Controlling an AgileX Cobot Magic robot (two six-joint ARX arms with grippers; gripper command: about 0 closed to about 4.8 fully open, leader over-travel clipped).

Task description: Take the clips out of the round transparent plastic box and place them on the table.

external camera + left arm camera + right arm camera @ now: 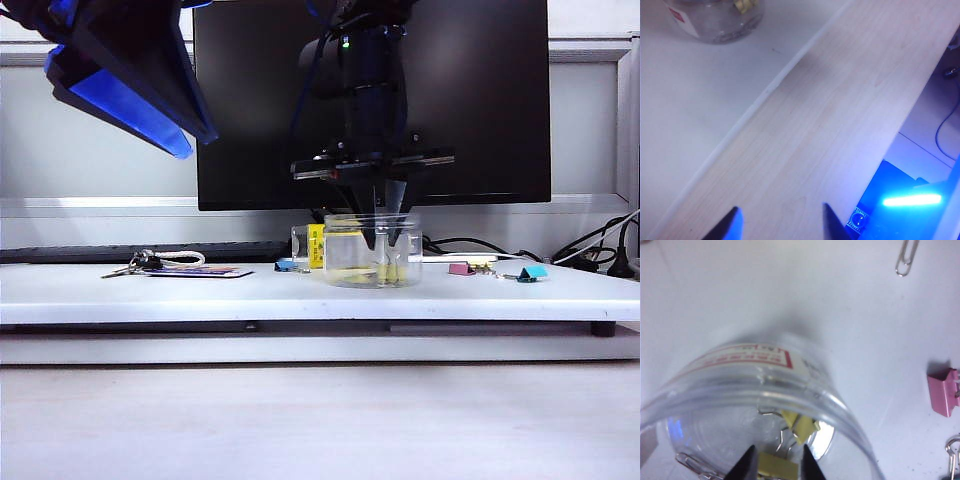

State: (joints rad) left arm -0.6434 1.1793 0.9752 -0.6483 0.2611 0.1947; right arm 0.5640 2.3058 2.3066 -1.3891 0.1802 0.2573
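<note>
Label (747,359) on round transparent plastic box (790,390) unreadable; right claw (776,460) straddles clip (777,465), left claw (782,222) released.

black arms, blue-lit dark pointed fingers (832,225)

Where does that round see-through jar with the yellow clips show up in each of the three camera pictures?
Exterior view: round transparent plastic box at the table's middle, the right hand reaching inside.
Left wrist view: only part of it, at a corner; the left hand is far off.
Right wrist view: it fills the near part.
Shared landmark: the pale-yellow clips inside.
</note>
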